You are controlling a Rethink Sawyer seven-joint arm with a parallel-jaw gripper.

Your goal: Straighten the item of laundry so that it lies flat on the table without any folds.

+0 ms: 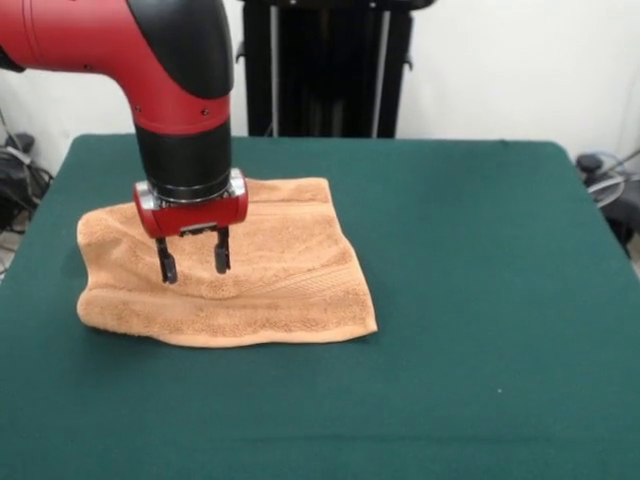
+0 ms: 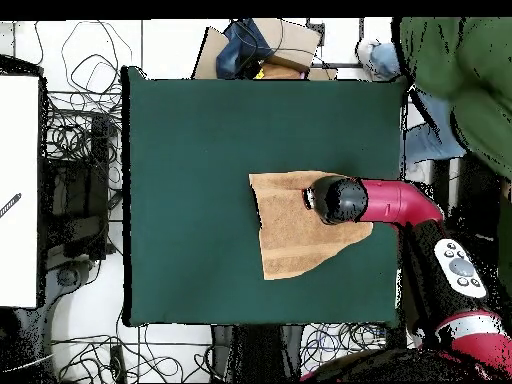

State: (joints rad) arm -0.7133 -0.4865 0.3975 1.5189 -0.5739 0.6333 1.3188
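Orange-tan terry towel [image 1: 250, 275] is spread right under my pincer [image 1: 193, 262], on the green felt table [image 1: 480, 300]. My two black fingers [image 1: 166, 262] point straight down with a modest gap between them, and there's nothing in the gap. From the front it looks like the tips hover just over the cloth or barely graze it; I honestly can't tell which. A soft ridge runs across the towel just below my fingertips, so it isn't lying fully flat, and the front edge looks a bit wavy. Most of the cloth stretches out beyond my pincer on one side. In the overhead view my arm [image 2: 390, 202] covers one corner of the towel [image 2: 290, 235], and the rest shows bare beside my wrist.
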